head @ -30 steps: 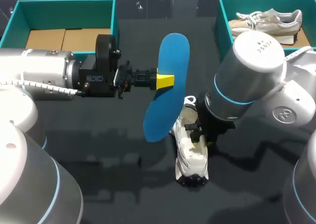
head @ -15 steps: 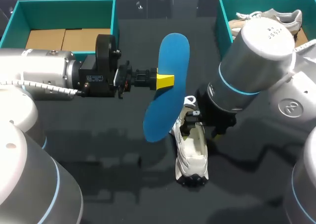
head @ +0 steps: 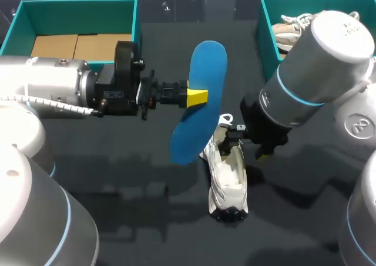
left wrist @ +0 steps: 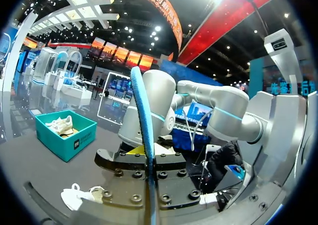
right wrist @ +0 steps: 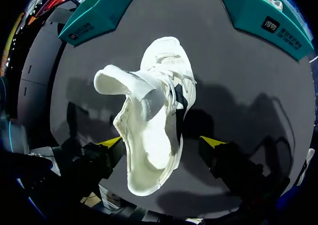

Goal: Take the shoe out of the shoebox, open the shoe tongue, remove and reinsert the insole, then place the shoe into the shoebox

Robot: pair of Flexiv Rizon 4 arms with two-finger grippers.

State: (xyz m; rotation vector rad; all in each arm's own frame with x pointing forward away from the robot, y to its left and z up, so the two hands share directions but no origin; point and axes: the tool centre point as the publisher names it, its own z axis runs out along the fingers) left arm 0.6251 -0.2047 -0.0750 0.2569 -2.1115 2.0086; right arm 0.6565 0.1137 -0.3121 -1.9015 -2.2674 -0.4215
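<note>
A white shoe [head: 229,181] lies on the dark table, toe towards the back edge, its tongue [right wrist: 124,83] folded up and back. My right gripper [head: 247,144] hovers over the shoe's heel end, open. In the right wrist view, this gripper [right wrist: 162,143] has its yellow tips spread wide on either side of the shoe [right wrist: 154,115], touching nothing. My left gripper [head: 197,96] holds the blue insole [head: 202,78] upright above the table, just left of the shoe. In the left wrist view the insole [left wrist: 141,111] is seen edge-on, clamped in the left gripper [left wrist: 150,158].
A teal shoebox [head: 267,19] at the back right holds a pair of beige shoes [head: 288,28], partly hidden by my right arm. Another teal box [head: 76,7] at the back left has a cardboard floor.
My right gripper has opened, let go of the shoe and drawn up. The left arm and insole have barely moved.
</note>
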